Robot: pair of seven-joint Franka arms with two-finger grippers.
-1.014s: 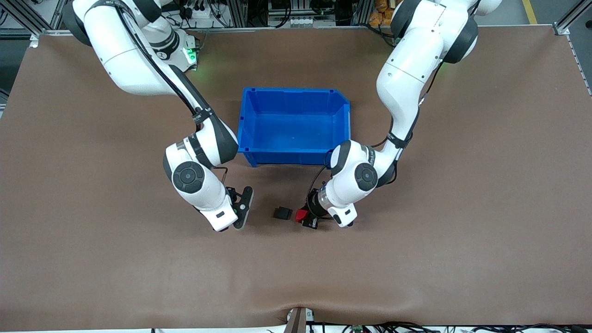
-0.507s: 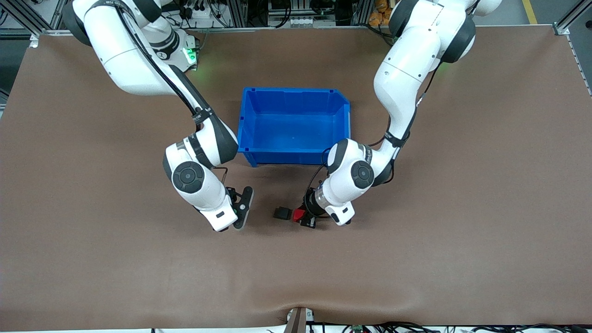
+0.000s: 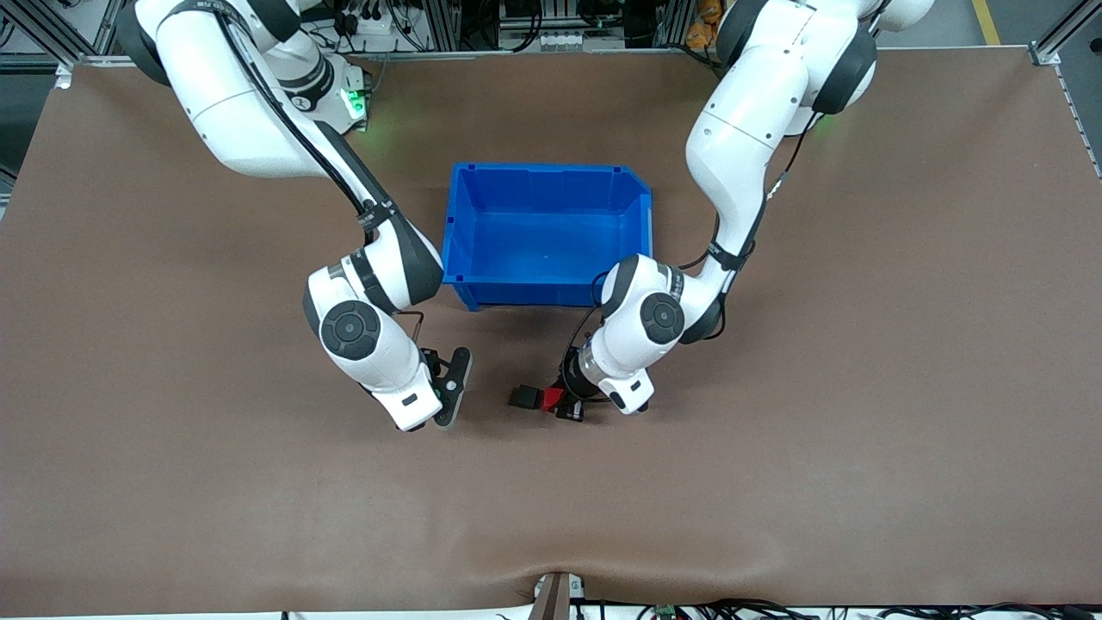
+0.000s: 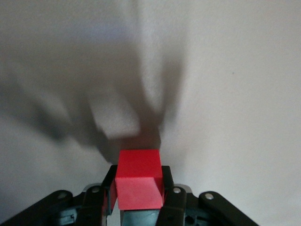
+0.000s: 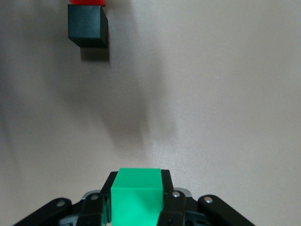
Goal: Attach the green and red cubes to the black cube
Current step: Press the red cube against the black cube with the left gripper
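The left gripper is sitting low over the counter, its jaws clamped on the red cube, which is sticking out past the jaw tips. In the front view the red cube is lying right up against the black cube, on the side of it toward the left arm's end of the counter; the two look to be touching, though I cannot tell whether they are pressed together. The black cube is resting on the counter just ahead of the left jaws, with only the red cube between them.

The right gripper is hanging well above the counter, well apart from the black cube toward the right arm's end, its jaws clamped on the green cube. From the right wrist view the black cube is sitting well ahead of the jaws and off to one side of their line, with a sliver of the red cube showing at its edge. Bare counter is lying between the green cube and the black one.

The blue bin is standing farther from the front camera than both sets of jaws, between the two arms.
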